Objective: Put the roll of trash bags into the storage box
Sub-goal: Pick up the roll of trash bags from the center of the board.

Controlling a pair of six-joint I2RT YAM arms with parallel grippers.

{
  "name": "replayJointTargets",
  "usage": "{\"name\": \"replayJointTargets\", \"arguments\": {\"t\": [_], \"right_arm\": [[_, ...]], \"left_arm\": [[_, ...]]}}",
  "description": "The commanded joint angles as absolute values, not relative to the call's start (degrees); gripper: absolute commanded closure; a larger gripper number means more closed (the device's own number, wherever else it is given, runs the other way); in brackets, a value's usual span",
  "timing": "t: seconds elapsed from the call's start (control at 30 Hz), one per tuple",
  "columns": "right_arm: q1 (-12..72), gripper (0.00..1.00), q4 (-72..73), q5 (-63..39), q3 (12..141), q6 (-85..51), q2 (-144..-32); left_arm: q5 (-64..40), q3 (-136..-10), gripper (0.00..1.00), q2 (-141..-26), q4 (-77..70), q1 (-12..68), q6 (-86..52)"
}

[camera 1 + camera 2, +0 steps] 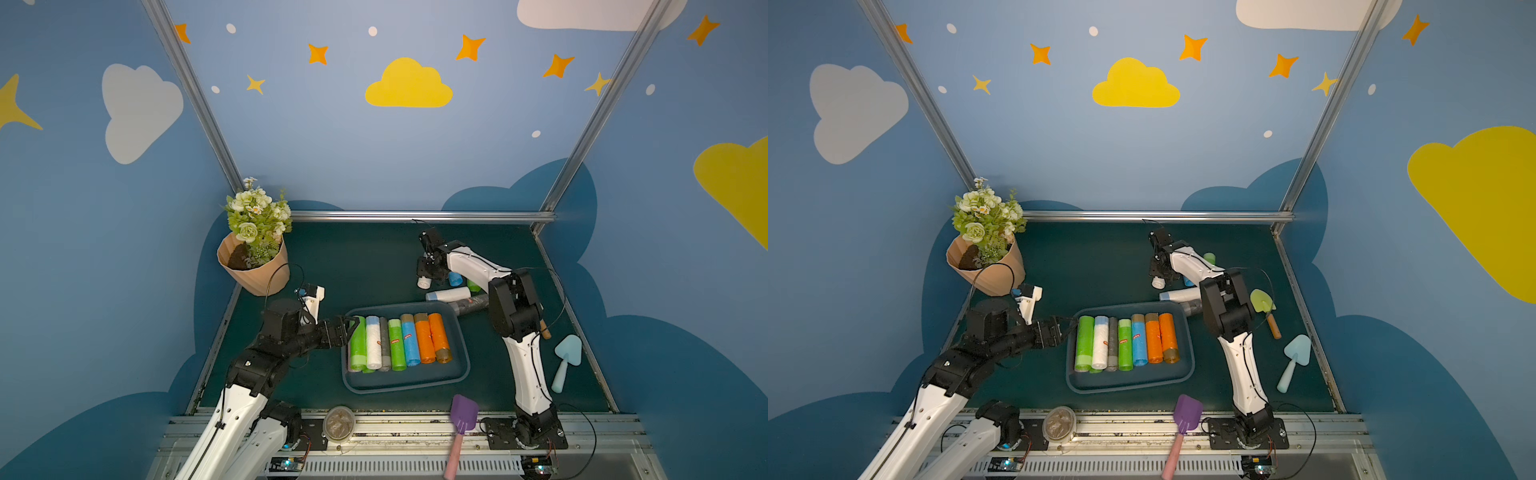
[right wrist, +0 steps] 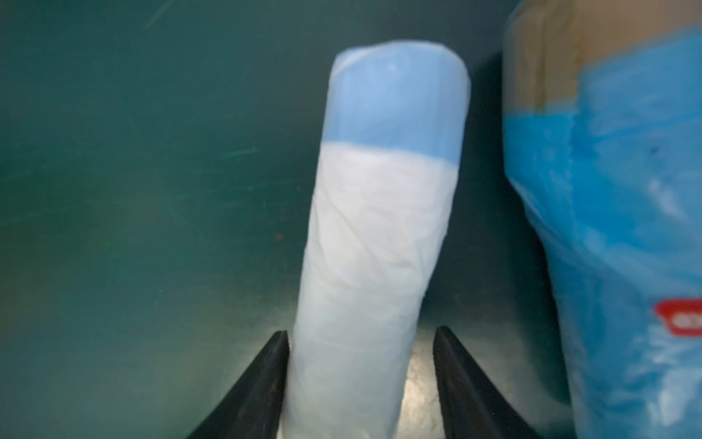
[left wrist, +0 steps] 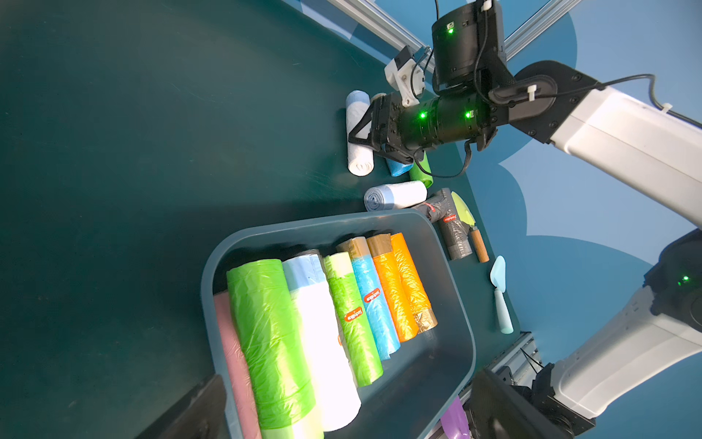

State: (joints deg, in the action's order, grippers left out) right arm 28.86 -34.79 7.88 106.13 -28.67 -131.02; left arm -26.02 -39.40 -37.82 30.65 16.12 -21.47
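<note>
One flower pot (image 1: 253, 270) stands at the left of the counter (image 1: 365, 266). The left gripper (image 1: 352, 329), jaws spread and empty, hovers at the left rim of the one storage box (image 1: 415, 374). The box holds seven rolls (image 1: 409, 343) in a row, plus a pink roll (image 3: 233, 353) against its left wall. One round tub (image 1: 338, 423) sits on the front rail, contents unclear. Behind the box, the right gripper (image 2: 361, 334) straddles a white roll of trash bags (image 2: 380, 228) lying on the counter, one finger touching, the other apart, not clamped. At least four loose rolls lie beside it: blue roll (image 1: 455, 278), green roll (image 1: 473, 285), white-and-blue roll (image 1: 449, 295), dark grey roll (image 1: 471, 305). Three tools: purple scoop (image 1: 463, 411), green trowel (image 1: 1261, 301), pale blue trowel (image 1: 567, 353).
</note>
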Motion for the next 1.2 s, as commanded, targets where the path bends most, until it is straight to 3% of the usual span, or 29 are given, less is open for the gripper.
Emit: {"name": "replayJointTargets", "arguments": {"t": [0.0, 0.37, 1.17], "right_arm": [[28.4, 0.46, -36.5, 7.8, 108.9, -27.3, -133.1], [28.0, 0.72, -38.1, 4.3, 113.2, -24.7, -135.9], [32.5, 0.75, -35.4, 5.6, 105.9, -18.5, -118.3]], "left_arm": [[-25.8, -38.7, 0.00, -37.4, 29.9, 15.9, -21.2], [-26.5, -38.8, 0.00, -36.6, 29.8, 15.7, -21.2], [-26.5, -38.6, 0.00, -33.1, 29.9, 15.7, -21.3]]}}
